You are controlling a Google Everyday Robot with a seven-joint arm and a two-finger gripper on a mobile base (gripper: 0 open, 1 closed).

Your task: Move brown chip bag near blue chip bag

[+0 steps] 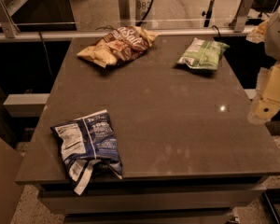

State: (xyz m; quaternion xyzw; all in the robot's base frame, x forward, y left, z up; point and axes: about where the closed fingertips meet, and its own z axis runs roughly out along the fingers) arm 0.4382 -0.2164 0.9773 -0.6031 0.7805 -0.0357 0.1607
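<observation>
**Approach step: the brown bag is waiting at the table's far edge**

The brown chip bag [116,45] is lying crumpled on the table [177,115], by its far edge and toward the left of the view, with nothing touching it. The blue chip bag [86,146] is sitting well apart from it at the table's near left corner, with its torn end hanging over the front edge. A green-and-white bag [203,54] is resting at the table's far right.

The gripper [269,94] is hanging off the table's right side, carrying nothing; it is spread wide open.

The task appears to be only just starting. The next move is calling for a reach across the table to the brown bag, passing clear of the green-and-white one.
</observation>
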